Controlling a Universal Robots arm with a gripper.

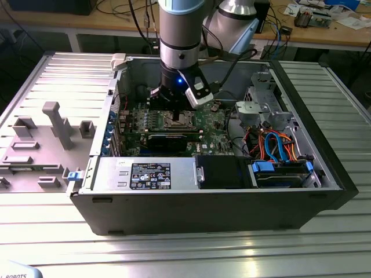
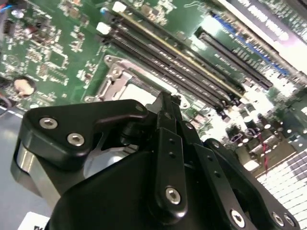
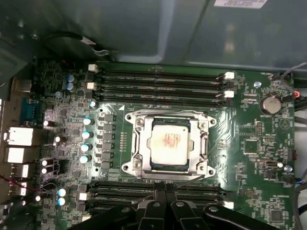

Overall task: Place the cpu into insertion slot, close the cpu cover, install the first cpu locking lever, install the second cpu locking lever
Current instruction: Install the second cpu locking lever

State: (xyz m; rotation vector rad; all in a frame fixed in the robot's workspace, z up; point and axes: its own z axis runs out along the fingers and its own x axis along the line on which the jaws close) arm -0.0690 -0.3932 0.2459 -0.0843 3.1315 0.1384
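- The end effector [image 3: 165,203] has its fingers pressed together, holding nothing, tips down over a thin lever wire [image 3: 184,179] at the socket's near edge.
- Just beyond the tips lies the cpu [image 3: 168,143], flat in its socket, with the cpu cover [image 3: 136,143] shut around it; the chip is straight ahead of the fingers.
- Whether the tips touch the wire is, I think, unclear.
- Farther off, memory slots [image 3: 158,81] run crosswise on the motherboard [image 3: 249,143].
- In the exterior view the arm [image 1: 181,35] reaches down into the computer case [image 1: 324,168] on the bench [image 1: 174,252].
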